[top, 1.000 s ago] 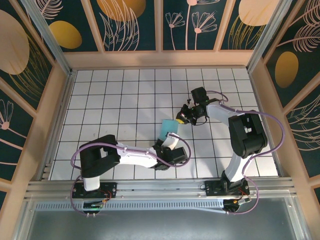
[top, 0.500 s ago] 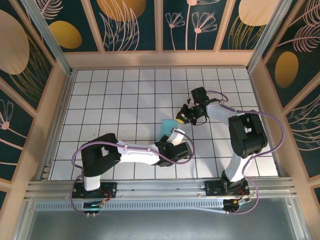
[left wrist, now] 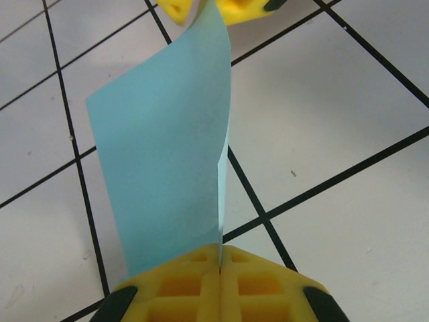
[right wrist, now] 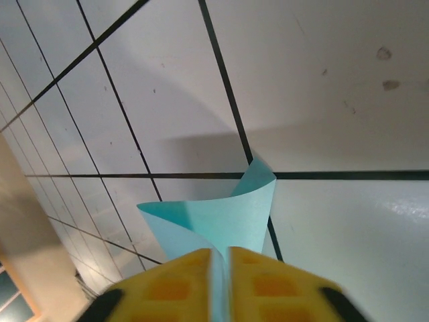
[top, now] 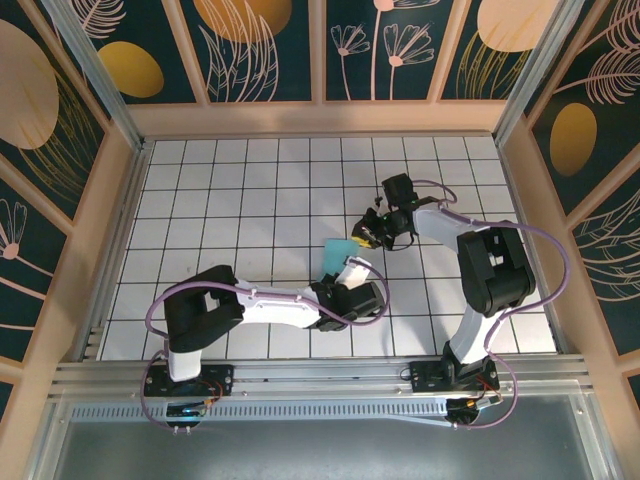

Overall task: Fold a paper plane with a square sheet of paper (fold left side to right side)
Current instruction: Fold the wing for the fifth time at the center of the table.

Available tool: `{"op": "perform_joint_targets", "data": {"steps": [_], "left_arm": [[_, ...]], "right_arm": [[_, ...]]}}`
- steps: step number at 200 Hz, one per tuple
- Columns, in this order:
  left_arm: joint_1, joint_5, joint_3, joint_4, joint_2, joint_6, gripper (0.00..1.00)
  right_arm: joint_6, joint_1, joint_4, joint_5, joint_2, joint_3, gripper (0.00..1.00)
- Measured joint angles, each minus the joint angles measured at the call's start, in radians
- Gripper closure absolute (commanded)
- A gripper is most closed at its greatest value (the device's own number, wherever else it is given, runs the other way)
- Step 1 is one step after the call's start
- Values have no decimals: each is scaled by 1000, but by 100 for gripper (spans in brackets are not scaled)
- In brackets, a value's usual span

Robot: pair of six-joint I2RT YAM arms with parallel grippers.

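Note:
The square sheet of paper (top: 338,253), light turquoise, stands bent double off the tiles between the two grippers. My left gripper (top: 350,268) is shut on its near edge; in the left wrist view the yellow pads (left wrist: 194,282) press together on the paper (left wrist: 164,154). My right gripper (top: 365,236) is at the sheet's far end. In the right wrist view its jaws (right wrist: 221,268) stand a narrow slit apart, with the curled paper (right wrist: 221,218) running between them. The right gripper's yellow fingertips (left wrist: 234,8) show at the top of the left wrist view.
White tiled floor (top: 250,190) with black grid lines spreads around the arms. Wooden walls with dark patterned panels (top: 330,115) ring it. The arm bases stand on a metal rail (top: 320,378) at the near edge.
My left gripper has shifted a little right and closed on the paper's near edge. The right gripper's jaws, shut before, have parted slightly.

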Motion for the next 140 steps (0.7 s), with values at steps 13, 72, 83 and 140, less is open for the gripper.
{"op": "perform_joint_targets", "data": {"steps": [13, 72, 83, 140], "left_arm": [[8, 23, 0, 3, -1, -3, 100], [83, 175, -67, 73, -64, -39, 100], [103, 217, -90, 98, -89, -54, 100], [205, 452, -243, 270, -185, -161, 100]], "right_arm": [[-8, -5, 0, 25, -21, 0, 56], [-83, -146, 60, 167, -299, -53, 35], [-103, -168, 75, 183, -345, -82, 34], [-172, -180, 180, 151, -423, -298, 36]]}}
